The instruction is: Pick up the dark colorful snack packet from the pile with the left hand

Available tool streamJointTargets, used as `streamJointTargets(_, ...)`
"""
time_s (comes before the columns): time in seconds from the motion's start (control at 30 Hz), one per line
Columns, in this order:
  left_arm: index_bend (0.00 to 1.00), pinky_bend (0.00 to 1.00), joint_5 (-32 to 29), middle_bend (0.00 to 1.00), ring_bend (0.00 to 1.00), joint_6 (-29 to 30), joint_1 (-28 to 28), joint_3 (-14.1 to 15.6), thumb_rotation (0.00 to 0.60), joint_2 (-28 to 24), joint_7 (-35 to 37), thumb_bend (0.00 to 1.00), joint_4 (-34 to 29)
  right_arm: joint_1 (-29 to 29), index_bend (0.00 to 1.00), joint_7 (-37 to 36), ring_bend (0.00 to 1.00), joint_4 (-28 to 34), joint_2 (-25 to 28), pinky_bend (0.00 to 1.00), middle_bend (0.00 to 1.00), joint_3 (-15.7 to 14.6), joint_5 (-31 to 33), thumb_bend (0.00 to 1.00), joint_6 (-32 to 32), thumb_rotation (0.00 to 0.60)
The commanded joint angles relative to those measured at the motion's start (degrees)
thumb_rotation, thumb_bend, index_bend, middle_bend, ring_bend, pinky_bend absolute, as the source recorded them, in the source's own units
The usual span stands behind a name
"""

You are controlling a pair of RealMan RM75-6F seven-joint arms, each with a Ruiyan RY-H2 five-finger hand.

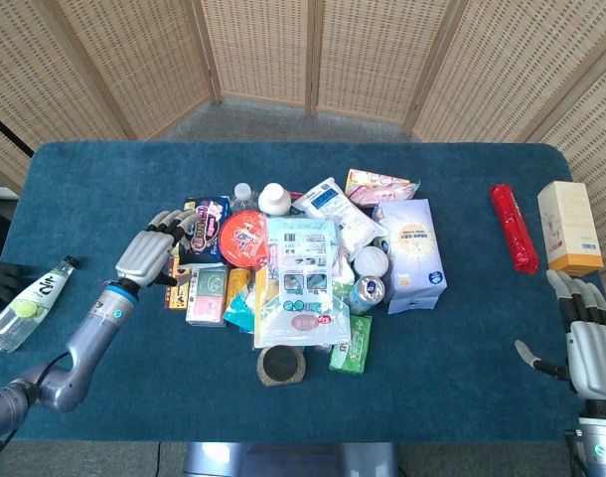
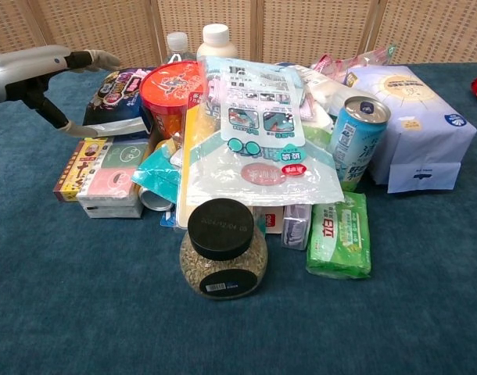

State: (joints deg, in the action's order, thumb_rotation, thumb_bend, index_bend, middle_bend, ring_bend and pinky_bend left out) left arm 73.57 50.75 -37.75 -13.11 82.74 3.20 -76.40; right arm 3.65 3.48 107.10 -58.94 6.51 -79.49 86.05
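Observation:
The dark colorful snack packet (image 1: 206, 225) (image 2: 117, 92) lies at the pile's far left, beside a round red tub (image 1: 245, 238). My left hand (image 1: 152, 252) (image 2: 35, 72) hovers just left of the packet, fingers spread and reaching toward it, holding nothing. Whether its fingertips touch the packet I cannot tell. My right hand (image 1: 586, 343) rests at the table's right front edge, fingers apart and empty.
The pile holds a large white pouch (image 1: 301, 278), a dark-lidded jar (image 2: 223, 250), a green pack (image 2: 339, 234), a can (image 2: 356, 139) and flat boxes (image 2: 98, 173). A bottle (image 1: 30, 303) lies far left. A red tube (image 1: 513, 227) and a box (image 1: 569, 228) sit right.

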Motion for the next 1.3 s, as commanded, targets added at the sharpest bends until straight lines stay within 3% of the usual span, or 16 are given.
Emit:
streamJointTargets(0.03,0.0,0.0,-0.54,0.0,0.0,-1.31,-1.93,-0.42,0.6,2.79,1.67,0.26,3.53,-0.02,0.0,-0.02,0.0,0.11,0.07,0.0,0.08,0.04,-0.01,0.22,0.0,0.562)
streamJointTargets(0.13,0.0,0.0,-0.06,0.0,0.01,-1.19,-3.32,-0.7,0.6,5.35,2.62,0.26,7.44,-0.2,0.0,-0.63,0.0,0.66,0.37,0.0,0.08,0.09,-0.34,0.22,0.29,0.565)
streamJointTargets(0.2,0.0,0.02,0.36,0.0,0.07,-1.05,-4.43,-0.73,0.6,7.53,2.65,0.27,10.8,-0.37,0.0,-0.88,0.0,1.1,0.73,0.0,0.08,0.15,-0.57,0.22,0.6,0.563)
streamJointTargets(0.3,0.07,0.2,1.41,0.01,0.24,-1.01,-5.87,-0.16,0.6,10.02,1.9,0.33,14.84,-0.71,0.0,-1.37,0.0,1.82,1.12,0.0,0.08,0.21,-1.18,0.22,1.36,0.564)
streamJointTargets(0.37,0.25,0.46,1.8,0.14,0.45,0.22,-6.2,-0.27,0.6,11.43,1.85,0.44,16.71,-0.98,0.0,-1.72,0.0,2.13,1.33,0.0,0.08,0.15,-1.69,0.22,1.87,0.564)
streamJointTargets(0.43,0.45,0.69,1.95,0.36,0.67,2.09,-6.2,-0.7,0.6,12.7,2.42,0.58,18.62,-1.34,0.0,-2.11,0.0,2.39,1.59,0.0,0.08,0.08,-2.09,0.22,2.44,0.565)
streamJointTargets(0.57,0.68,0.88,1.89,0.61,0.85,5.22,-5.69,-1.74,0.6,13.86,5.42,0.67,20.99,-2.02,0.0,-2.65,0.0,2.62,2.13,0.0,0.08,0.03,-2.24,0.22,3.31,0.566)
streamJointTargets(0.8,0.69,0.9,2.59,0.64,0.87,10.95,-2.08,-2.64,0.6,8.82,13.04,0.65,16.15,-2.32,0.0,-3.41,0.0,2.08,2.07,0.0,0.08,0.01,-2.23,0.22,3.37,0.567)
streamJointTargets(1.17,0.67,0.88,6.44,0.62,0.85,24.69,8.05,-3.87,0.6,-6.6,27.35,0.64,-4.33,-1.07,0.0,-4.0,0.0,-0.14,-0.16,0.0,0.08,0.03,-2.66,0.22,1.41,0.569)
streamJointTargets(1.3,0.66,0.87,7.65,0.62,0.84,28.2,9.87,-4.86,0.6,-10.2,29.17,0.63,-9.57,-0.75,0.0,-4.17,0.0,-1.0,-0.91,0.0,0.08,-0.04,-3.1,0.22,1.08,0.567)
